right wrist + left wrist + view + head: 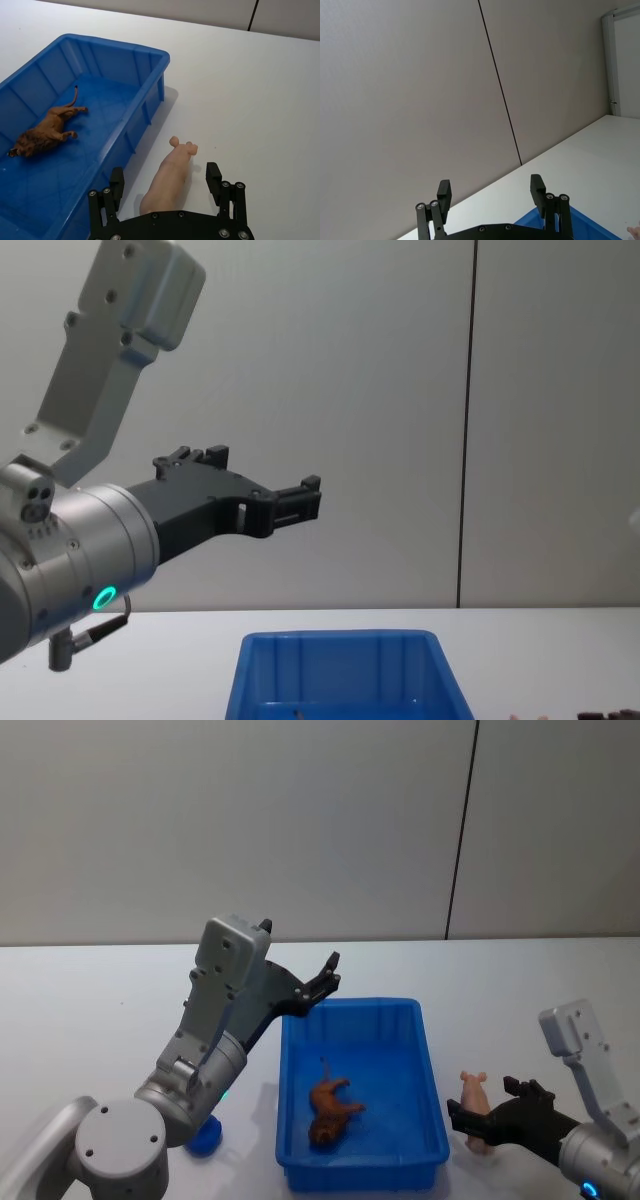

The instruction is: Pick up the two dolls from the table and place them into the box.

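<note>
The right gripper [165, 176] has its two black fingers [116, 180] spread wide, one on each side of the small pink plastic pig doll [170, 172]. The fingers do not touch the pig, so the gripper holds nothing. The pig is upright on the plain white flat table [250, 100], just beside the right wall of the bright blue plastic box [150, 92], with its head pointing away from the gripper. The right arm comes in low from the robot's right side. Its black hand part lies close over the table and points across toward the pig, and its grey wrist block sticks up behind it. The left gripper [322, 982] is wide open too, and there is nothing between its fingers. It hangs up in the air over the far left corner of the box and points forward and up toward the grey wall. The left arm is bent, rising from low on the robot's left up to a grey block, with the black hand part reaching out from there. Inside the box, the small brown plastic lion doll [47, 132] lies on its side on the blue floor.
</note>
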`<action>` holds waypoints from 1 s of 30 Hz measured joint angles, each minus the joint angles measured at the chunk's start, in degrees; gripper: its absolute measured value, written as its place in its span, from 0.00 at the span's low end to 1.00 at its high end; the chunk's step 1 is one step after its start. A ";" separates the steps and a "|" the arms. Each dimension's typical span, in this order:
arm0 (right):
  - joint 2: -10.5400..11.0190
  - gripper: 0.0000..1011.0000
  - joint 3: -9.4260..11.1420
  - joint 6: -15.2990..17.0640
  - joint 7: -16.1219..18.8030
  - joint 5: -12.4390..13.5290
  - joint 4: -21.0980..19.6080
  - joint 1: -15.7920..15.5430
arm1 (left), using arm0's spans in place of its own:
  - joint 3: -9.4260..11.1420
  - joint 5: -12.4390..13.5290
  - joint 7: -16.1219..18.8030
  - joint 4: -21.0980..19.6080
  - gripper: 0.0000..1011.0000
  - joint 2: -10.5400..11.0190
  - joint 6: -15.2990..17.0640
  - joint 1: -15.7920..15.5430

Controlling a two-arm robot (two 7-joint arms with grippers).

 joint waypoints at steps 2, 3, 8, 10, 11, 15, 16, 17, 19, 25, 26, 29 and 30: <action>-0.06 1.00 -0.01 0.30 -0.07 0.08 0.00 0.00 | 0.00 0.00 0.00 0.00 0.99 0.00 0.00 0.00; -0.17 1.00 -0.06 0.64 -0.09 0.12 0.01 0.04 | 0.00 0.00 0.00 0.00 0.99 0.00 0.00 0.00; -0.69 1.00 -0.31 1.36 -0.14 0.15 0.63 0.49 | 0.00 0.00 0.00 0.00 0.99 0.00 0.00 0.00; -0.87 1.00 -0.38 1.54 -0.22 0.15 0.88 0.66 | 0.00 0.00 0.00 0.00 0.99 0.00 0.00 0.00; -1.07 1.00 -0.46 1.71 -0.34 0.15 1.16 0.83 | 0.00 0.00 0.01 0.00 0.99 0.00 0.00 0.00; -1.71 1.00 -0.67 2.12 -1.05 0.17 2.11 1.37 | 0.00 0.00 0.01 0.00 0.99 0.00 0.00 0.00; -1.84 1.00 -0.70 2.20 -1.31 0.21 2.27 1.45 | 0.00 0.00 0.01 0.00 0.99 0.00 0.00 0.00; -1.96 1.00 -0.74 2.25 -1.49 0.23 2.43 1.53 | 0.00 0.00 0.01 0.00 0.99 0.00 0.00 0.00; -2.10 1.00 -0.77 2.38 -1.82 0.28 2.65 1.62 | 0.00 0.00 0.01 0.00 0.99 0.00 0.00 0.00; -2.76 1.00 -0.89 3.04 -3.29 0.42 4.13 2.15 | 0.00 0.00 0.00 0.00 0.99 0.00 0.00 0.00; -2.96 1.00 -0.96 3.16 -3.49 0.42 4.57 2.31 | 0.00 0.00 0.01 0.00 0.99 0.00 0.00 0.00; -3.31 1.00 -1.08 3.40 -3.65 0.37 5.34 2.68 | 0.00 0.00 0.00 0.00 0.99 0.00 0.00 0.00; -3.40 1.00 -1.12 3.44 -3.65 0.33 5.55 2.75 | 0.00 0.00 0.01 0.00 0.99 0.00 0.00 0.00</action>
